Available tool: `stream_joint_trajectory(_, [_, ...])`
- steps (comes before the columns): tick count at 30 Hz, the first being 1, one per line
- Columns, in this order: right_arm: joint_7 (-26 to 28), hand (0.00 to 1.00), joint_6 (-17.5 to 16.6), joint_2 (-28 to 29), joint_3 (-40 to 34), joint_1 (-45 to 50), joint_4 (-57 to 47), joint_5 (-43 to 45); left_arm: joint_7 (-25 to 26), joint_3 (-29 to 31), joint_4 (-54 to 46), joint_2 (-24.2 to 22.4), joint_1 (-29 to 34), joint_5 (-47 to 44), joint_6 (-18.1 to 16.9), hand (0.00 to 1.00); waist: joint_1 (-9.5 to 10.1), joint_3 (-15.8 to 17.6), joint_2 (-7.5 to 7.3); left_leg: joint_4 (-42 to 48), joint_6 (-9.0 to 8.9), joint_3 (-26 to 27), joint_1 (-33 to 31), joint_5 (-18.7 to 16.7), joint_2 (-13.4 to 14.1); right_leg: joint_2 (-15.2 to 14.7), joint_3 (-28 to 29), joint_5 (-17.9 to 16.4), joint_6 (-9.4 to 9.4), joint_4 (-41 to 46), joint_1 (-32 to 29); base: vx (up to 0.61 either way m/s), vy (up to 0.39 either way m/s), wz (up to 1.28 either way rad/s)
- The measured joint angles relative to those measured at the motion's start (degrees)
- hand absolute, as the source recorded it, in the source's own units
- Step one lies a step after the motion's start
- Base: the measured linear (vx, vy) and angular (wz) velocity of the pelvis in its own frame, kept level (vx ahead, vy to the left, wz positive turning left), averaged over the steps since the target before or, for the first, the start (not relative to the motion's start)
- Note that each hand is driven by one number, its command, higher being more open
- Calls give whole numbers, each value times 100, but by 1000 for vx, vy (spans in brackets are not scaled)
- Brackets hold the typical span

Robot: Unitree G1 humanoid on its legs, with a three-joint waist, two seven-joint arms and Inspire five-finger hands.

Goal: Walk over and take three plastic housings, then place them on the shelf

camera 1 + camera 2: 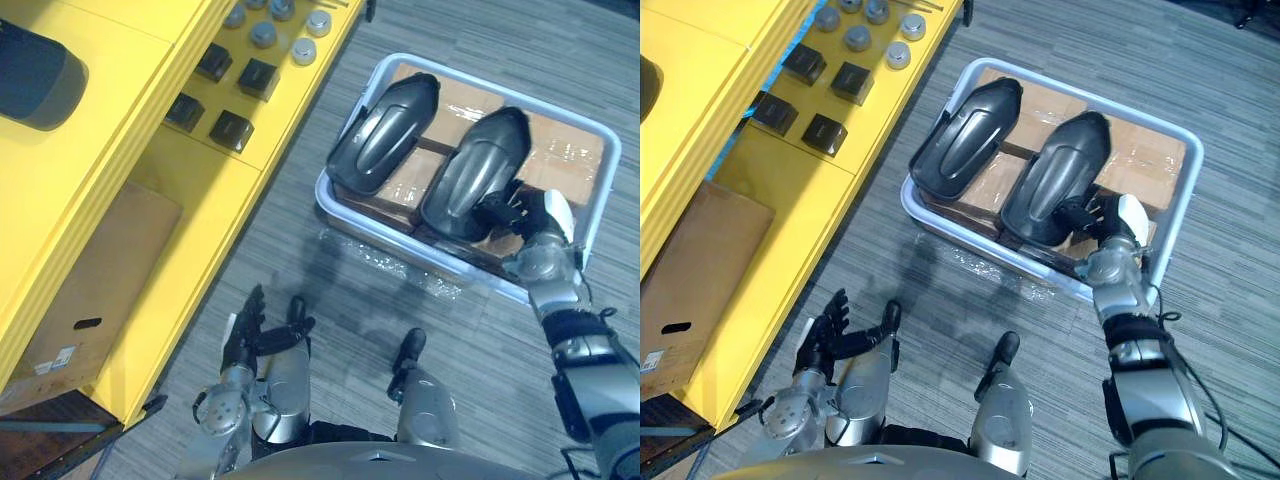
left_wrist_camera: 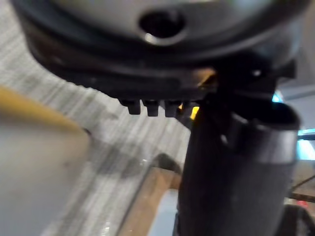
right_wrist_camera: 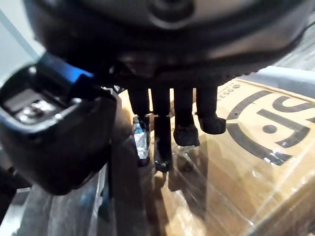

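Two dark plastic housings lie side by side on cardboard boxes (image 1: 565, 160) packed in a pale bin (image 1: 603, 135) on the floor, to the right of the yellow shelf (image 1: 150, 60). The left housing (image 1: 385, 130) is untouched. The right hand (image 1: 520, 212) is at the near end of the right housing (image 1: 475, 165), its fingers closed. In the right wrist view its fingertips (image 3: 162, 147) point down at the film-wrapped cardboard just beside the housing's edge, and it grips that edge. The grip looks meant to put fingers on one side of the broad, smooth shell and the thumb on the other.

The left hand (image 1: 245, 330) hangs low near the shelf's near end, fingers straight and empty, probably kept free to steady the load. Small black blocks (image 1: 230, 128) and grey round caps (image 1: 305, 50) sit on the shelf. A dark rounded thing (image 1: 35, 65) at its far left may be a housing already placed there, though that cannot be told.
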Motion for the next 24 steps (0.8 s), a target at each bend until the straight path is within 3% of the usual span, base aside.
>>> stream_joint_trajectory(6, [-635, 0, 21, 618, -12, 1085, -1295, -503, 55, 400, -1466, -9, -37, 59, -240, 100, -200, -204, -323, -173, -20, 103, 223, 11, 6, -2, 62, -6, -9, -28, 93, 29, -8, -7])
stream_joint_trajectory(14, [-1124, 0, 8, 628, -83, 1181, -1324, -941, -103, 311, -1595, 4, -692, 43, -230, 100, -345, -743, -464, -231, -28, 159, 320, 14, 12, 6, 112, -4, -9, -71, 147, -6, 1, -3])
stream_joint_trajectory(19, [-1118, 0, 7, 629, 12, 1139, -1302, -1121, -514, -216, -1434, 137, -1316, -425, 496, 100, -345, -898, -475, -218, -34, 224, 418, 8, 21, 21, 225, 27, -3, -118, 222, -18, 5, -7])
stream_joint_trajectory(24, [-1119, 0, 2, 630, 288, 396, -799, -1141, -622, -886, -612, 174, -2353, -807, 1185, 100, -426, -916, -476, -109, -23, 415, 369, -26, 55, 48, 427, 172, -37, -222, 116, -52, 19, -20])
